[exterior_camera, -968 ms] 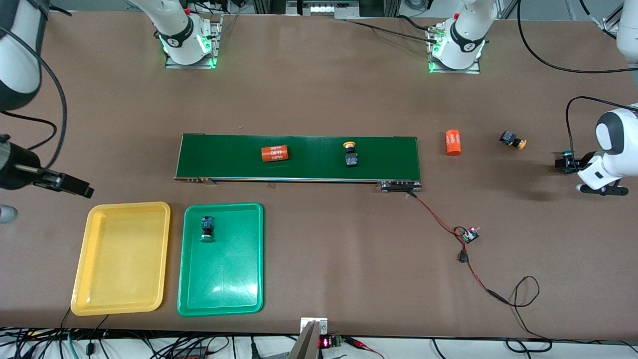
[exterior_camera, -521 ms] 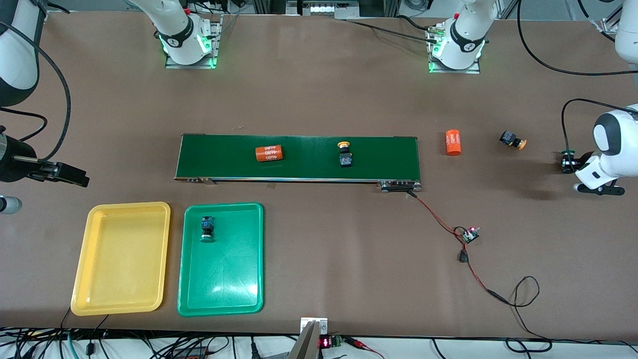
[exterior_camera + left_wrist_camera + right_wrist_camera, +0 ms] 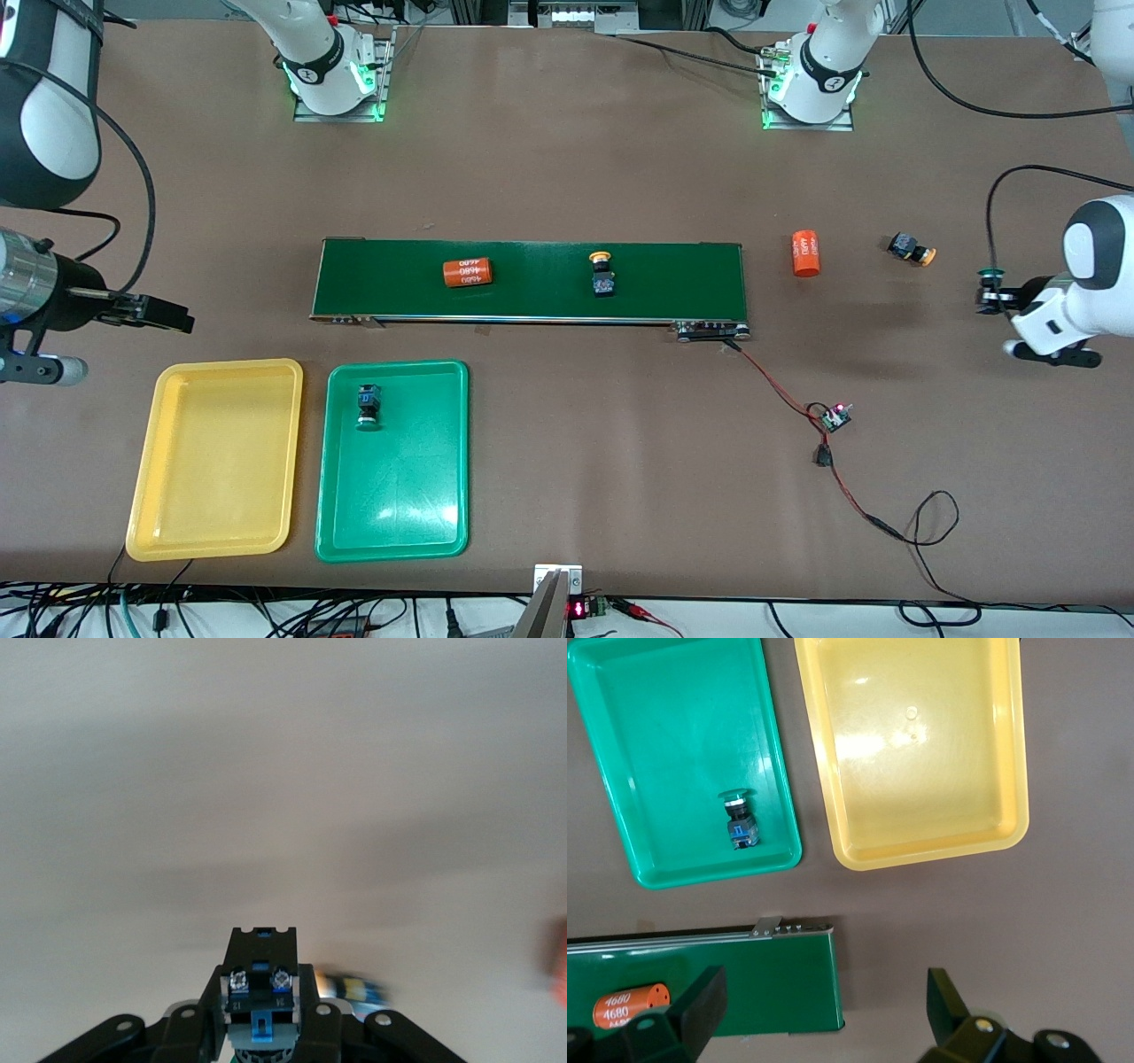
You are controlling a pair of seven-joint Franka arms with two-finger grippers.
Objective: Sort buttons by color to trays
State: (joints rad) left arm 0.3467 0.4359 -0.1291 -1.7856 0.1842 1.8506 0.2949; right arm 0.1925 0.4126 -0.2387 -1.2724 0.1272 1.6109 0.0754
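Observation:
My left gripper point(image 3: 990, 289) is shut on a green-capped button point(image 3: 989, 275) at the left arm's end of the table; in the left wrist view the button's black and blue body point(image 3: 259, 992) sits between the fingers. One yellow button point(image 3: 911, 248) lies on the table beside it, and another point(image 3: 602, 273) rides the dark green belt point(image 3: 691, 283). A second green button point(image 3: 368, 408) lies in the green tray point(image 3: 399, 496), next to the yellow tray point(image 3: 217, 478). My right gripper point(image 3: 173, 315) hangs open beside the belt's end, above the table point(image 3: 824, 1005).
An orange cylinder point(image 3: 467, 272) lies on the belt and another point(image 3: 805, 253) on the table past the belt's end. A red and black cable point(image 3: 842, 487) with a small board point(image 3: 834, 416) trails from the belt toward the front edge.
My left gripper closed on the green button and shifted slightly toward the belt. The belt carried the cylinder and yellow button toward the right arm's end. The right gripper moved a little toward the belt.

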